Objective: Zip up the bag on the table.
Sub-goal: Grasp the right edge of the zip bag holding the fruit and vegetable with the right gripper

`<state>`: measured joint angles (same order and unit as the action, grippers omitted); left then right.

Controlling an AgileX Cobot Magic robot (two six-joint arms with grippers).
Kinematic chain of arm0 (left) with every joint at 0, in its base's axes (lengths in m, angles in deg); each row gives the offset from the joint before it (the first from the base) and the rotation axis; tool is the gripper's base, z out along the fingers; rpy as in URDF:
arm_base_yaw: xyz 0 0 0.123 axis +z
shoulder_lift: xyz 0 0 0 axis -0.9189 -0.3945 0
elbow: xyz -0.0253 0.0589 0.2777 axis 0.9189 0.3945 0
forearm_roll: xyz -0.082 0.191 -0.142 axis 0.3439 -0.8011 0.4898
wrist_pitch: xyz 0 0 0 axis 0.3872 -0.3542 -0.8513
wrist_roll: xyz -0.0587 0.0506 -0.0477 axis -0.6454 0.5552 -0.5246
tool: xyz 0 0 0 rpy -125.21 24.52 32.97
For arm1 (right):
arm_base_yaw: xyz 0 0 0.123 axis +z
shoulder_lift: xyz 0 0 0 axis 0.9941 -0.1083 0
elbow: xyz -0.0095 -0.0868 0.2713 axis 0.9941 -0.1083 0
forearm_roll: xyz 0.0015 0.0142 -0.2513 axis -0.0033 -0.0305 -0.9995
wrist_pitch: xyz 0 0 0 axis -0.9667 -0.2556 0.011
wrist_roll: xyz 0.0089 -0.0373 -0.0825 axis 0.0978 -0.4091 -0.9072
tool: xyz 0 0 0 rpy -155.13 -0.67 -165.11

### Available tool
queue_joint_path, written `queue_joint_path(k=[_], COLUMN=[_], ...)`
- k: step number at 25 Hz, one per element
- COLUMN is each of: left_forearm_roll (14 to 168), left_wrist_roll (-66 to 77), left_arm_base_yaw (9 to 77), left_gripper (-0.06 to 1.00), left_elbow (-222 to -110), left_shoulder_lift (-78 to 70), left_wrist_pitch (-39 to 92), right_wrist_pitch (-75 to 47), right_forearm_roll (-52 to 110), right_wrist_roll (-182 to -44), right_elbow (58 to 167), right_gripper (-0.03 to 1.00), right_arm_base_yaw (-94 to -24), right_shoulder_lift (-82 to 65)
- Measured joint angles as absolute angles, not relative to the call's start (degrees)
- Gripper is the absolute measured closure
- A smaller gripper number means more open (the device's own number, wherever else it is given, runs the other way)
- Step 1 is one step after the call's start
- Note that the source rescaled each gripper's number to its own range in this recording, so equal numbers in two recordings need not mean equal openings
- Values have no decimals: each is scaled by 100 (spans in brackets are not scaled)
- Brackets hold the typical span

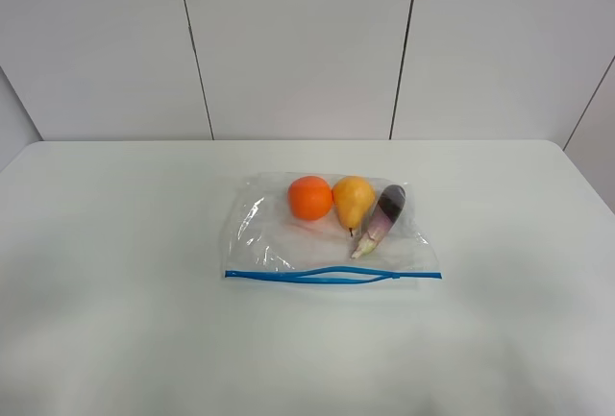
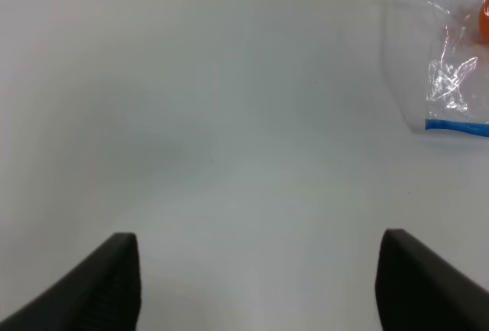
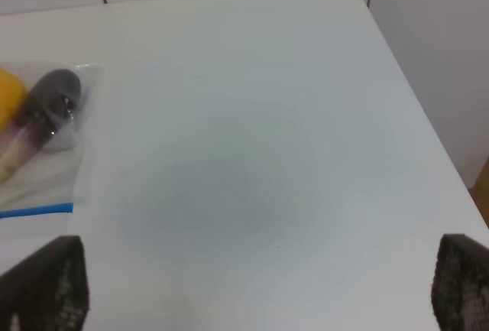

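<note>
The left gripper [image 2: 260, 277] is shown released, its jaws spread wide with nothing between them, above the white surface [image 1: 115, 272] and apart from the bag [image 1: 279, 238]. The clear bag is laid flat near the middle of the surface. Its blue zip strip [image 1: 332, 275] runs along the near edge, and the strip's two lines are seen slightly parted at mid-length. Inside, toward the far edge, an orange [image 1: 309, 197], a yellow pear [image 1: 353, 200] and a purple eggplant [image 1: 384, 216] are ranged left to right. Orange and pear are touching, and the eggplant is tilted just beside the pear. The right gripper [image 3: 256, 285] is likewise shown released and empty, apart from the bag's right end.
</note>
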<state>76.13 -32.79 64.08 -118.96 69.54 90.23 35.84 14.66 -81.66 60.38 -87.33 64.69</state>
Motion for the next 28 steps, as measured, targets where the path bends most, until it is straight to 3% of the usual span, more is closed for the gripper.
queue_joint_path(k=[28], left_forearm_roll=[7613], left_wrist_roll=[-3279], left_arm_base_yaw=[6408], left_gripper=[-6], left_elbow=[-11896], left_shoulder_lift=[6954], left_wrist_pitch=[9023], right_wrist_pitch=[3584], right_forearm_roll=[1466], right_wrist_roll=[-8166], right_elbow=[6038], right_gripper=[-3], right_arm_base_yaw=[-8733], right_shoulder_lift=[6469])
